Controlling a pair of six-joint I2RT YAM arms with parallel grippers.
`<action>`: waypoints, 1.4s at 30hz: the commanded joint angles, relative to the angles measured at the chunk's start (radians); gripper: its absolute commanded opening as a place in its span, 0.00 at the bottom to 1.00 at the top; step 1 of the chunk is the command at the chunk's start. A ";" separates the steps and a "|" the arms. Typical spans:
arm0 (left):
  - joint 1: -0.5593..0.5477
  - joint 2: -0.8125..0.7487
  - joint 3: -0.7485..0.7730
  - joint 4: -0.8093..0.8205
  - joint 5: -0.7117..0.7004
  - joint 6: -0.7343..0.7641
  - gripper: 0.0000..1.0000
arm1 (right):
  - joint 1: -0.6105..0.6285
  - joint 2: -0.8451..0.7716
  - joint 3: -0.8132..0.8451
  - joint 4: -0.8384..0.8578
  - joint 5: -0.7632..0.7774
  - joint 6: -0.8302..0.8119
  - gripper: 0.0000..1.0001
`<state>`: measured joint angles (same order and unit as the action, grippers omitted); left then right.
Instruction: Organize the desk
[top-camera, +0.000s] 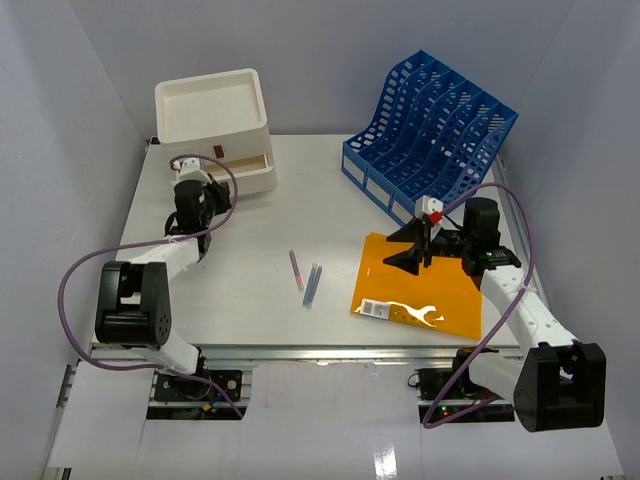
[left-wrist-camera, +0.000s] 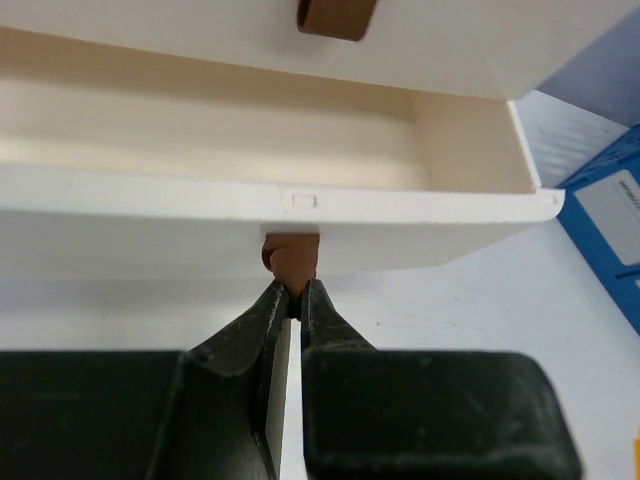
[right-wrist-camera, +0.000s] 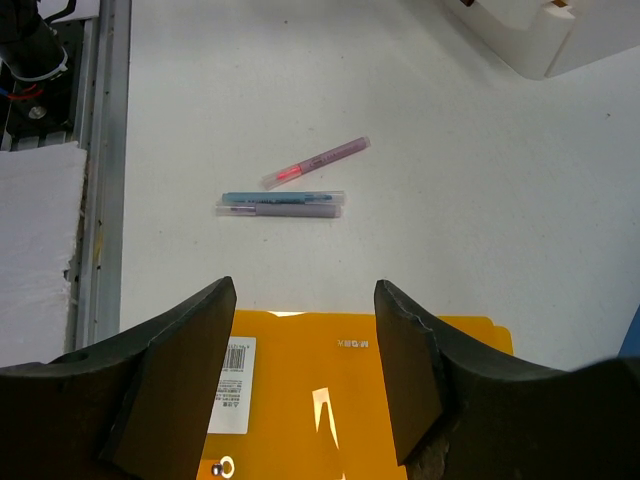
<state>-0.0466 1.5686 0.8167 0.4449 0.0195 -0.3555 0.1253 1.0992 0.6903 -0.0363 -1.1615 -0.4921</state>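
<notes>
Desk (top-camera: 250, 320) lies flat under both arms. Left gripper (left-wrist-camera: 292, 300) pinches the brown pull tab (left-wrist-camera: 290, 258) of the partly open drawer (left-wrist-camera: 150, 215); right gripper (right-wrist-camera: 305, 300) hangs open above the orange folder (right-wrist-camera: 280, 360). Step judged: drawer opening. Next move calls for a straight, level pull toward the arm

The left arm (top-camera: 150, 256), lower left, and right arm (top-camera: 520, 310), lower right, are showing white shells with black joints, each trailing a purple cable (top-camera: 61, 290). The right hand (top-camera: 402, 248) is wearing matte black fingers (right-wrist-camera: 180, 370) and a red-and-white cap (top-camera: 430, 208).
</notes>
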 joint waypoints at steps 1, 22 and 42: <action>0.008 -0.160 -0.147 0.034 0.040 -0.063 0.00 | -0.004 -0.017 0.033 -0.020 -0.010 -0.030 0.64; 0.008 -0.460 -0.147 -0.393 0.246 -0.132 0.85 | -0.005 0.046 0.073 -0.149 0.068 -0.155 0.67; -0.188 -0.774 -0.368 -0.562 0.362 -0.352 0.89 | -0.100 0.134 0.120 -0.181 0.152 -0.111 0.77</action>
<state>-0.1719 0.8066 0.4600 -0.1117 0.4164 -0.6890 0.0378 1.2111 0.7514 -0.1869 -1.0540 -0.6150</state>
